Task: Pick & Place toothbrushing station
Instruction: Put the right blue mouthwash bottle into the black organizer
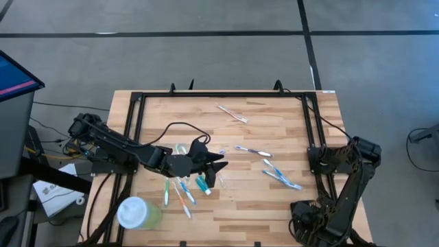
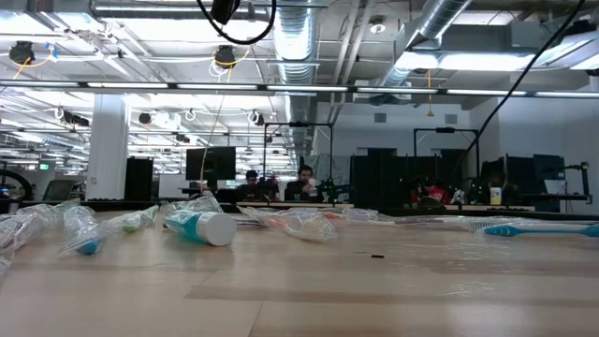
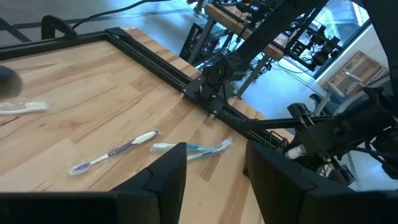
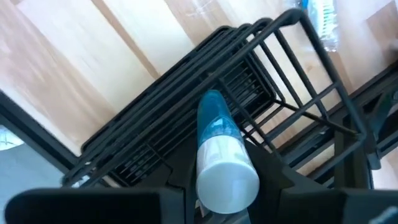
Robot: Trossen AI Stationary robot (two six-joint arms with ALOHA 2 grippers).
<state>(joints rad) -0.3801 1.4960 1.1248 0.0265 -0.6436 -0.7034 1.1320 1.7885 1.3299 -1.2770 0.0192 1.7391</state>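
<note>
While the left arm reaches out over the middle of the counter point(image 1: 274, 127), its left hand point(image 1: 218, 163) hangs well above the wood with the fingers point(image 3: 165, 183) well apart and nothing between them. The left wrist view looks past them at a purple-handled toothbrush point(image 3: 115, 151) lying flat on the boards.

Over on the near right, the right arm sits folded up by the counter's edge. Right wrist view now: the right hand point(image 4: 221, 199) is clamped on a toothpaste tube point(image 4: 217, 143), white cap towards the camera, blue end pointing down at the toothbrushing station point(image 4: 168, 87). That black wire holder stands on the counter directly beneath the hand. Whether the tube's tip is already inside the slots, I cannot tell. A wrapped toothbrush point(image 4: 322, 22) lies on the wood just beyond the holder.

Near left corner: a pale green cup point(image 1: 140, 213), white lid on, contents hidden. Just right of it lies a scatter of loose toothbrushes point(image 1: 182, 191) and a teal tube point(image 1: 203, 182). More wrapped brushes point(image 1: 281, 177) lie right of centre, none in any container.
</note>
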